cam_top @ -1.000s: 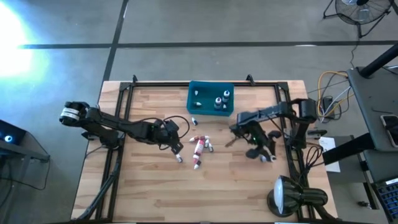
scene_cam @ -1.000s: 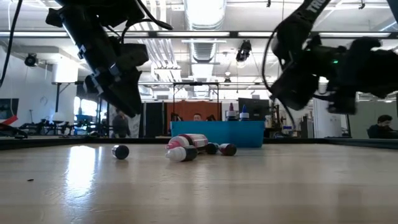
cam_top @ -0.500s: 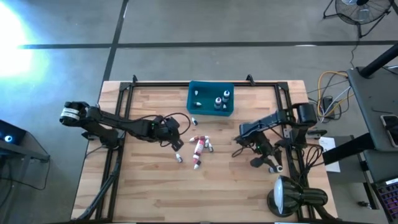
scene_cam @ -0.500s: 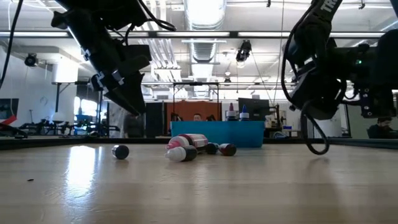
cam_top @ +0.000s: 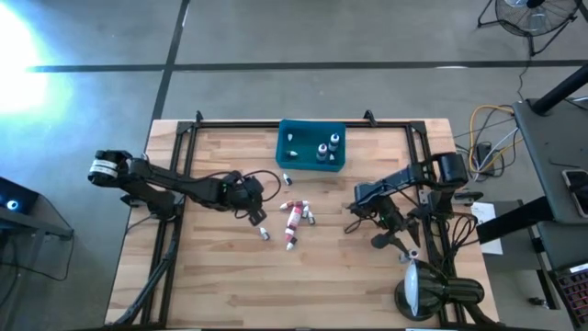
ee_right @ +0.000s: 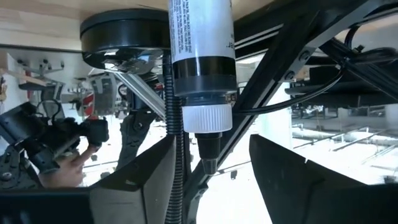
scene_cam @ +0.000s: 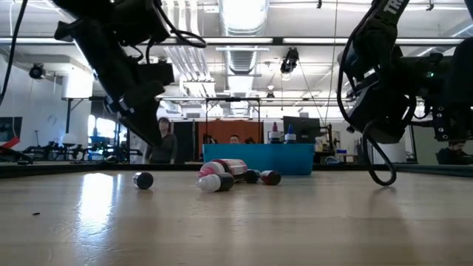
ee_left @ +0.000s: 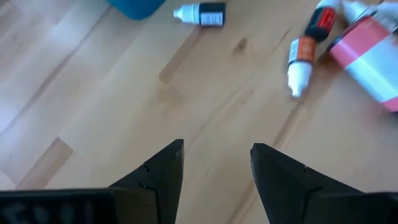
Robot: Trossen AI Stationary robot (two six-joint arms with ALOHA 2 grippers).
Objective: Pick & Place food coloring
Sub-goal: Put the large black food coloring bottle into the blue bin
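Note:
Several food coloring bottles lie on their sides mid-table: a cluster (cam_top: 294, 214) with a bigger pink-and-white bottle (ee_left: 367, 53), a dark one (ee_left: 200, 14) near the teal bin (cam_top: 311, 145), and one apart (cam_top: 265, 234). More stand in the bin. My left gripper (ee_left: 216, 149) hovers open over bare wood, left of the cluster. My right gripper (cam_top: 399, 246) is open at the table's right near side. A white-capped bottle (ee_right: 200, 62) stands on the wood just past its fingertips, which flank it with a gap on each side.
A black lamp with a round base (ee_right: 124, 37) and bright head (cam_top: 421, 290) stands at the table's near right corner, close to my right gripper. A black metal frame (cam_top: 184, 138) runs along the table's far and side edges. Bare wood lies toward the near edge.
My right gripper has gone toward the table's near right corner, toward the lamp, and is still moving. My left gripper has rolled a little in place above the wood. The bottles mid-table have not moved.

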